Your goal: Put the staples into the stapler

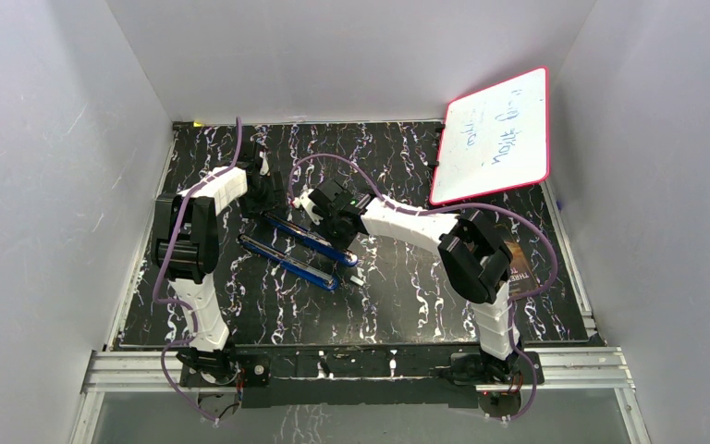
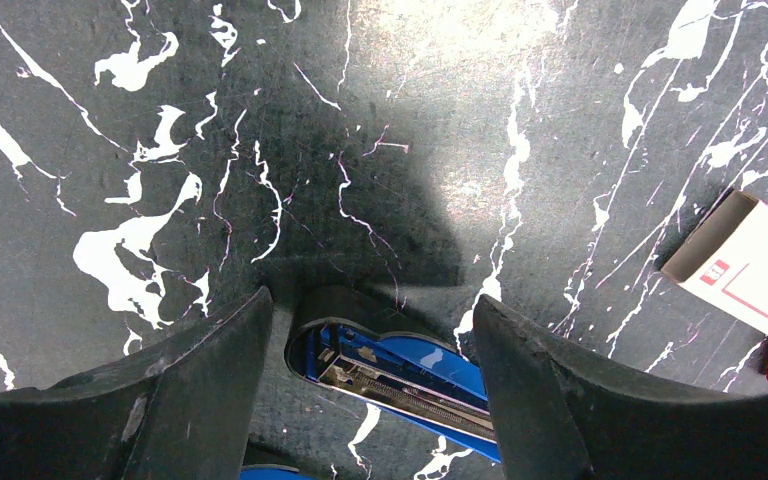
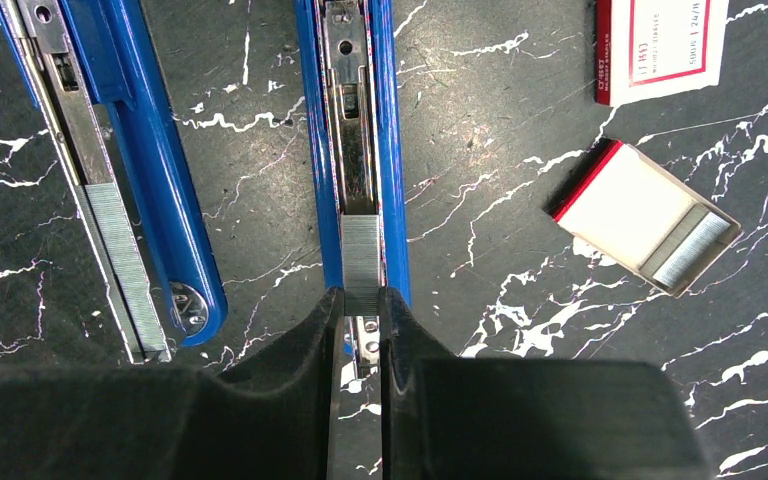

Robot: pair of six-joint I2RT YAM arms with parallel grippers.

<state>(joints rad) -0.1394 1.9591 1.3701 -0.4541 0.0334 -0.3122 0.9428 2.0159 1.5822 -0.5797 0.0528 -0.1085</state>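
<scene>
top: left tool [image 1: 263,188] and right tool [image 1: 320,215] meet over the far stapler [image 1: 296,233]; staples too small to see here.
left wrist: left tool [image 2: 372,305] released, jaws astride the stapler's [image 2: 400,375] end; risk: unbraced, it may skid when pushed.
right wrist risk: staples [image 3: 362,255] could tilt and jam.
right wrist position: right tool [image 3: 362,300] clenched on staples, which lie in the stapler [image 3: 388,150], near end between the jaws.

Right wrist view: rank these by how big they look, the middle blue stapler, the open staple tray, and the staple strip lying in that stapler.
1. middle blue stapler, largest even though the top edge crops it
2. open staple tray
3. staple strip, clearly smallest; its near end is partly hidden
</scene>
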